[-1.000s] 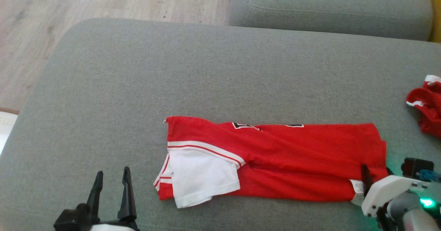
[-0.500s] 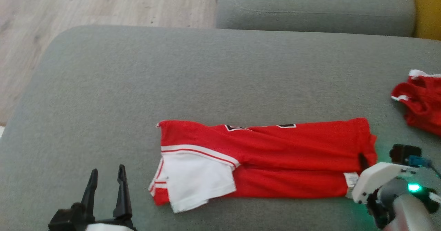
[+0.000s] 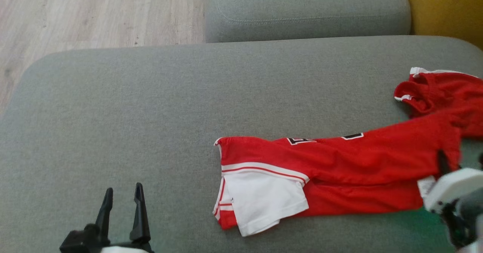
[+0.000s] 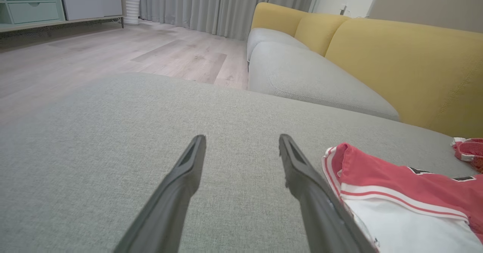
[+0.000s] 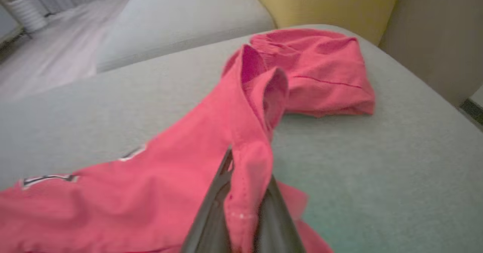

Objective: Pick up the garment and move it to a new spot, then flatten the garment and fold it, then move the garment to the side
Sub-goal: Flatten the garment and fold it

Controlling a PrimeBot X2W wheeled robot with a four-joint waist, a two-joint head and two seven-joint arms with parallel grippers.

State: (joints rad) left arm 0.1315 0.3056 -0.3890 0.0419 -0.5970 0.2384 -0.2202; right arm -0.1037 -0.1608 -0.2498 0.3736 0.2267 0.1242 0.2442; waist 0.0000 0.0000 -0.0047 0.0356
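We see the garment (image 3: 339, 162) in bright red, with a white sleeve panel edged by white and thin red stripes, and black lettering outlined in white along its far edge. The second garment (image 3: 441, 91) is the same red with white trim. The cushion (image 3: 132, 113) under them is a plain heathered grey, the backrest (image 3: 445, 8) mustard yellow, the floor (image 3: 75, 11) pale wood grain. We note black fingers on the left gripper (image 3: 123, 187) and a white shell on the right gripper (image 3: 442, 161)

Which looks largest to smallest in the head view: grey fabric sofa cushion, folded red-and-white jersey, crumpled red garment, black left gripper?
Grey fabric sofa cushion
Folded red-and-white jersey
Crumpled red garment, black left gripper: alike, both cropped
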